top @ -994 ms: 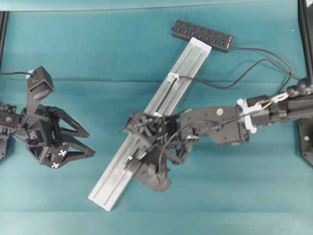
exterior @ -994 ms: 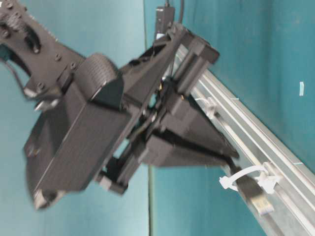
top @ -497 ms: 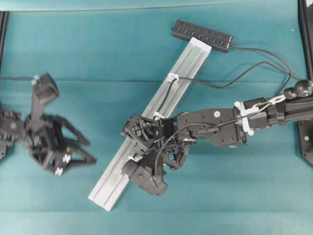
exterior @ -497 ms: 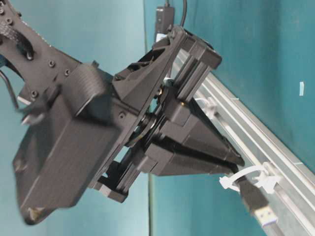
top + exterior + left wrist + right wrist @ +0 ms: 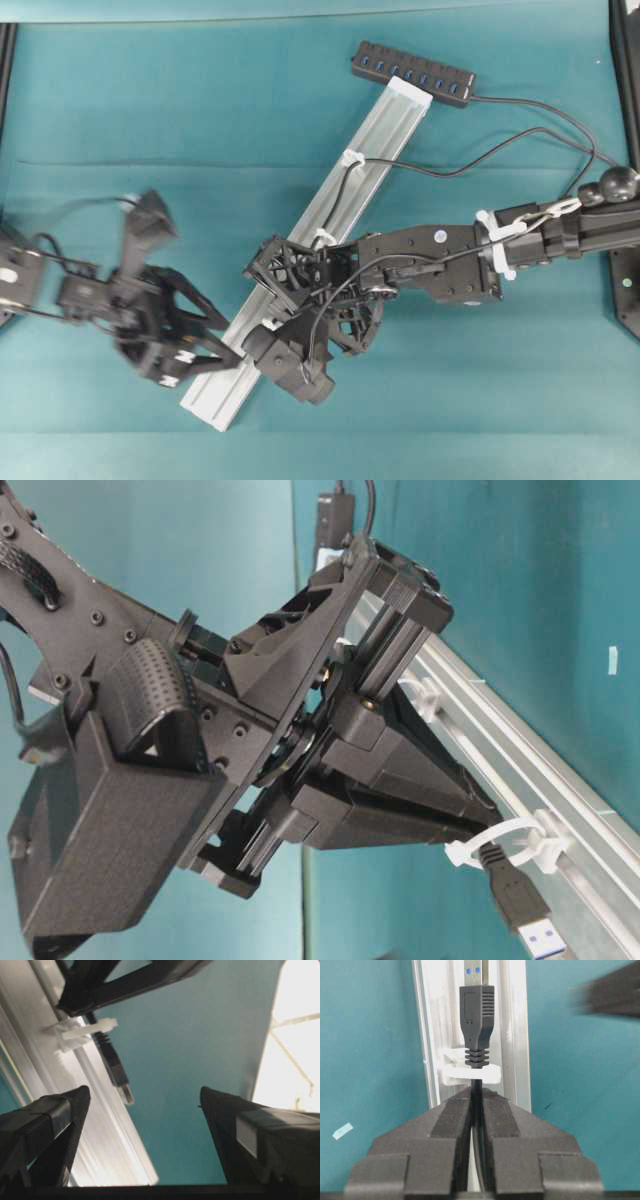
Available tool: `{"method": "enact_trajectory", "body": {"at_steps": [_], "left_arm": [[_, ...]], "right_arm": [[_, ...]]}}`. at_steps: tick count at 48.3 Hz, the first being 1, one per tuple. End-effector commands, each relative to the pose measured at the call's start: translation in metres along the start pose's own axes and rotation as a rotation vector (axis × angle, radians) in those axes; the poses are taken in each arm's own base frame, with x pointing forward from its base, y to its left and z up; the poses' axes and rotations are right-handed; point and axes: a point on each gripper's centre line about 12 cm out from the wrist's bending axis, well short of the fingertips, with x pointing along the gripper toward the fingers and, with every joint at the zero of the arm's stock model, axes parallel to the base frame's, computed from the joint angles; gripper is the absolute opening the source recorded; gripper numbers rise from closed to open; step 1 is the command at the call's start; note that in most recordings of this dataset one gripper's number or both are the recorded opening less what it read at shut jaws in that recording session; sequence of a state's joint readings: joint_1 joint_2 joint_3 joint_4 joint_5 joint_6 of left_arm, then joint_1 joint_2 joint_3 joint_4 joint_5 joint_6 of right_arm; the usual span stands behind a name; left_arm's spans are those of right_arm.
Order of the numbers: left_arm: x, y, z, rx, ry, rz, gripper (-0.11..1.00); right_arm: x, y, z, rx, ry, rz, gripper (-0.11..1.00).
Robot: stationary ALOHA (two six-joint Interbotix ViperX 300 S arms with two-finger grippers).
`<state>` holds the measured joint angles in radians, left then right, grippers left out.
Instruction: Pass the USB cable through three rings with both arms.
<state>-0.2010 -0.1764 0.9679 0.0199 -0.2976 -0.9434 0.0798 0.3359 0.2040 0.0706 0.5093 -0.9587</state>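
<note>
Now the plug (image 5: 121,1080) pokes out past the last ring (image 5: 82,1032), lying along the rail (image 5: 300,262), just ahead of the left claw (image 5: 145,1105), whose jaws gape. The right claw (image 5: 476,1102) pinches the cable (image 5: 478,1082) behind that ring.

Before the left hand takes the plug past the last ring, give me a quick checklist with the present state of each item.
1. Right hand shut on the cable: ok.
2. Plug through the last ring: ok.
3. Left hand open: ok.
4. Plug between the left fingers: not ok, it lies ahead of the tips.
5. Cable threaded through the upper ring and middle ring on the rail: upper ok, middle cannot tell.
</note>
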Motion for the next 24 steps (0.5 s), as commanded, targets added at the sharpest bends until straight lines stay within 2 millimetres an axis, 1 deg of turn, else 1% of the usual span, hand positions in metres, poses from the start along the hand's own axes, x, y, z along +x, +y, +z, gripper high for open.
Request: {"method": "enact_trajectory", "body": {"at_steps": [1, 10, 24], "left_arm": [[0.010, -0.005, 0.002, 0.009, -0.009, -0.020, 0.96], [0.023, 0.001, -0.002, 0.006, -0.005, -0.013, 0.96], [0.032, 0.010, -0.009, 0.010, 0.009, 0.005, 0.96]], "right_arm": [[-0.001, 0.000, 0.007, 0.008, -0.011, -0.001, 0.06], [-0.001, 0.001, 0.007, 0.009, -0.005, 0.008, 0.06], [-0.002, -0.002, 0.007, 0.009, -0.007, 0.004, 0.06]]}}
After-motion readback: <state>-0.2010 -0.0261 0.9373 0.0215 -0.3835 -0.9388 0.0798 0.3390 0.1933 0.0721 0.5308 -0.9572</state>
